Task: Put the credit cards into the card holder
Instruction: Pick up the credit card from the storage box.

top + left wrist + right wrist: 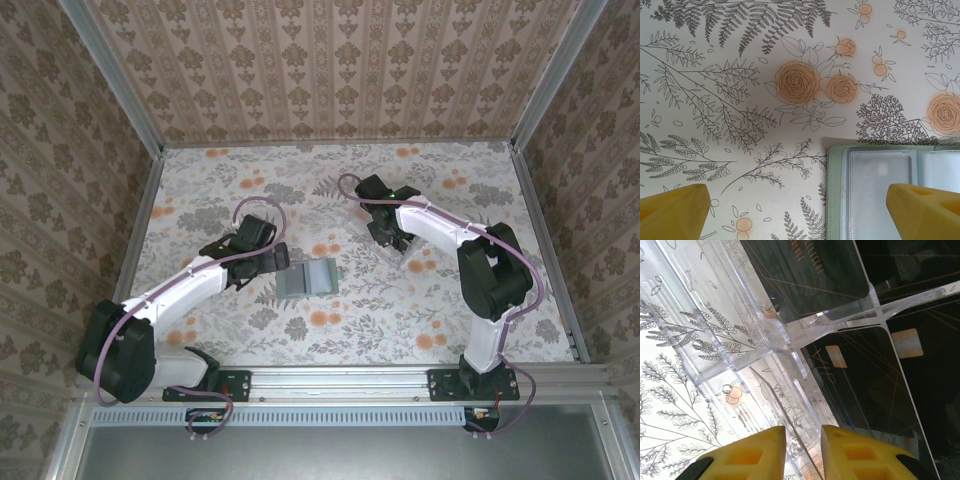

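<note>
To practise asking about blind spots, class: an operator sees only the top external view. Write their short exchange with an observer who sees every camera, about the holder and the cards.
Operator: Is the card holder open or folded shut?
Observer: Open. The left wrist view shows clear pockets inside it.
Operator: What lies under the right jaws?
Observer: Black credit cards, lying in a clear tray with dividers, as the right wrist view shows.
</note>
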`<move>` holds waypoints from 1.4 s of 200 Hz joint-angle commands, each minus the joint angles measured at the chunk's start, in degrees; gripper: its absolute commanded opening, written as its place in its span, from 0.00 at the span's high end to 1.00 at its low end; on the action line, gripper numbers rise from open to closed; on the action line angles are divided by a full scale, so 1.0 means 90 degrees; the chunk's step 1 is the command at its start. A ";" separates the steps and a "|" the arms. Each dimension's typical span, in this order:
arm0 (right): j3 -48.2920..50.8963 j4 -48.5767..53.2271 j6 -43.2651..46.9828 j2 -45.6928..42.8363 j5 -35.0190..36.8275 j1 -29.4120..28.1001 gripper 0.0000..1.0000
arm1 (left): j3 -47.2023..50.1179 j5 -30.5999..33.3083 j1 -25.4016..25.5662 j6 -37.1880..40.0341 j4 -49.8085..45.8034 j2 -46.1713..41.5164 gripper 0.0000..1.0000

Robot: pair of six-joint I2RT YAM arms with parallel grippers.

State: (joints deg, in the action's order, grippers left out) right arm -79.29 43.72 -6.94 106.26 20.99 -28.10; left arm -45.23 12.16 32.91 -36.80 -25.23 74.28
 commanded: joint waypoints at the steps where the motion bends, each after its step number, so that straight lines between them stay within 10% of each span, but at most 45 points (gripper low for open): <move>1: 0.0024 0.0191 0.0077 -0.0164 -0.0096 0.0007 0.75 | 0.0057 -0.0019 -0.0043 -0.0003 0.0035 -0.0065 0.00; 190: -0.1054 0.0740 0.0661 -0.0769 -0.0570 -0.0078 1.00 | 0.0056 -0.0087 -0.0043 0.0197 0.0024 0.0040 0.00; 233: -0.0439 -0.0165 -0.0851 -0.1486 -0.2516 -0.0412 1.00 | 0.0033 -0.0082 -0.0043 0.0372 0.0066 0.0278 0.00; 280: 0.1709 -0.4032 -0.3564 -0.1653 -0.4755 -0.0819 1.00 | 0.0172 -0.0077 -0.0043 0.0427 0.0093 0.0417 0.00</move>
State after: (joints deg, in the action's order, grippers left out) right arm -71.99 27.86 -22.63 89.80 -8.16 -33.89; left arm -44.86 11.75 32.91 -34.63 -24.64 77.54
